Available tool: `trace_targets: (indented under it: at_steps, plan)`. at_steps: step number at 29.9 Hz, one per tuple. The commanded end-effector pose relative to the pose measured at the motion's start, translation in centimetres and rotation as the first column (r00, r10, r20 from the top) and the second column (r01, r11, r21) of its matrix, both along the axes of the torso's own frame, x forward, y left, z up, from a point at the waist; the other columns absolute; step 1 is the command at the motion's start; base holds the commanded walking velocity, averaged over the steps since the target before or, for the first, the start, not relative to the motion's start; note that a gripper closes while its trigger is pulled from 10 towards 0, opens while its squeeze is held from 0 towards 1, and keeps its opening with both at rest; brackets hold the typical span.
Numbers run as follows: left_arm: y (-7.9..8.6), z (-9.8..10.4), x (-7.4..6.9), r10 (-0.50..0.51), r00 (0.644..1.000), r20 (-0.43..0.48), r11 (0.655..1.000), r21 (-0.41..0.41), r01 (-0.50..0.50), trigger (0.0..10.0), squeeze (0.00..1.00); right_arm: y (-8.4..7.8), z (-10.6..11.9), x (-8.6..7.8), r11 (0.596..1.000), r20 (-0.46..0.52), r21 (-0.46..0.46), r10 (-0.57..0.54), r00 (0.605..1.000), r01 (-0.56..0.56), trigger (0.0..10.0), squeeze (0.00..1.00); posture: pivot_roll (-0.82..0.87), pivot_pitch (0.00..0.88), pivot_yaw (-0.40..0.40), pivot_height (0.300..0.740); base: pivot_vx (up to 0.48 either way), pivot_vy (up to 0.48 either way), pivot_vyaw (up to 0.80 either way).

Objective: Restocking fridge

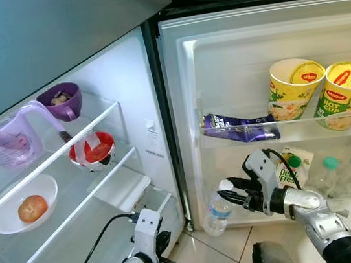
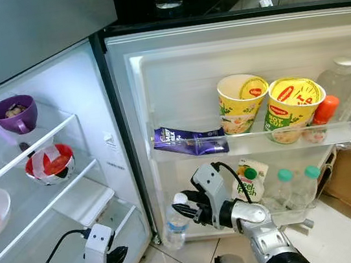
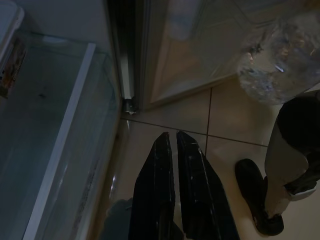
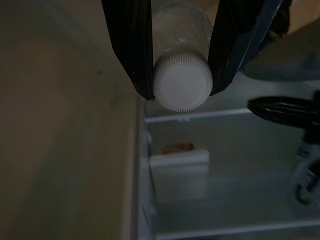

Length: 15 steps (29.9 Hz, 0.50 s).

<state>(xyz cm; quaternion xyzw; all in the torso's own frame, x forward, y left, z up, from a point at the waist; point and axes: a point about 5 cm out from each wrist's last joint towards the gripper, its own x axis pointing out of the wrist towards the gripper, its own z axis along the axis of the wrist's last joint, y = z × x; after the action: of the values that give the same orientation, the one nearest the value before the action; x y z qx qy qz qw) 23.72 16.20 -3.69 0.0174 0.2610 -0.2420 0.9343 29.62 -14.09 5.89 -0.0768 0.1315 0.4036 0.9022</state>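
An open fridge stands on a pale tiled floor [image 1: 208, 248], its door [image 1: 229, 45] swung wide beside the lit interior. A clear water bottle [image 1: 217, 212] with a white cap [image 4: 183, 82] is tilted in front of the left end of the door's bottom rack, and the right hand [image 1: 226, 191] grips it at the neck, its two black fingers [image 4: 131, 50] closed against either side of the cap. Further along that rack sit a green-and-white carton [image 2: 251, 183] and two clear bottles with teal caps [image 2: 298, 186]. The door shelf [image 2: 262, 142] above carries a purple chocolate wrapper [image 2: 186, 140] lying flat, two yellow noodle cups [image 2: 270, 108] leaning side by side, and an orange-capped bottle [image 2: 323, 111]. Inside the fridge, the glass shelves [image 1: 54, 155] hold a purple cup [image 1: 61, 100], a lilac measuring jug [image 1: 13, 138], a red bowl [image 1: 92, 150] and a white bowl [image 1: 22, 205] with an onion [image 1: 32, 208] in it. The left hand [image 3: 172, 145] hangs low near the bottom of the fridge, its fingers nearly together and holding nothing.
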Motion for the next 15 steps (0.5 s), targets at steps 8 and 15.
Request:
trace_targets:
  at_steps: [8,15]
  plan:
    - [-0.4,-0.2,-0.2,-0.027,1.0,-0.007,1.0,0.005,0.027,10.0,0.0,-2.3,-0.7,1.6,0.959,0.038,-0.158,-0.231,0.972,0.234,10.0,0.0,-0.09,0.0,0.014,0.581,0.0,0.0,0.0]
    - [-0.4,-0.3,-0.4,-0.025,1.0,-0.015,1.0,0.005,0.026,10.0,0.0,-2.6,-1.0,1.6,0.949,0.028,-0.159,-0.27,0.962,0.271,10.0,0.0,-0.08,0.0,0.013,0.581,0.0,0.0,0.0]
